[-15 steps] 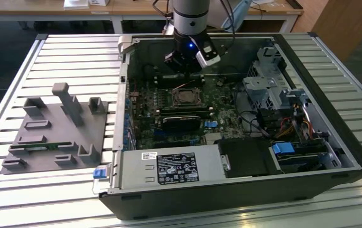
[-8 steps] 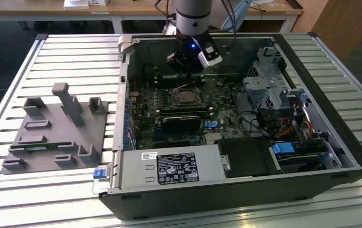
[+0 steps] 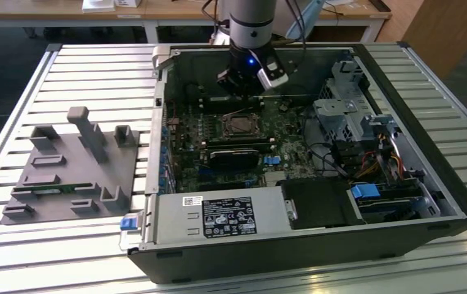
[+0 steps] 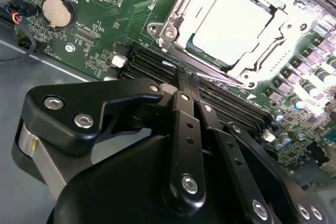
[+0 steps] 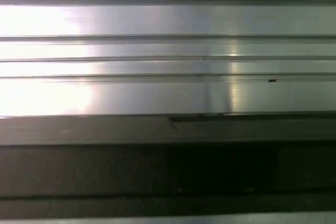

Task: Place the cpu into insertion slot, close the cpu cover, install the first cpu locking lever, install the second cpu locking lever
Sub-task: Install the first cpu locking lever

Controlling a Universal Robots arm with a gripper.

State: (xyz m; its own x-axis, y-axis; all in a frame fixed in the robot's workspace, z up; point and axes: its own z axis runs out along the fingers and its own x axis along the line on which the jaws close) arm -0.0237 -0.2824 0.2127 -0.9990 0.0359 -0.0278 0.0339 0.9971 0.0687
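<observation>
Cpu sits seated in the insertion slot, silver top catching the light in the second wrist view, with the cpu cover framing it all round. In the exterior view the socket lies mid-board, and the tool hangs just beyond it at about 12 o'clock, inside the open computer case. Black linkage bars of the tool crowd the near part of the second wrist view; its fingertips show near the middle, closed together, and nothing shows in its grasp. Long memory slots run between tool and socket. Room is tight: drive cage at 3 o'clock, case wall at 9. Grey fixture block stands well apart on the slatted table. Locking levers are hard to make out.
</observation>
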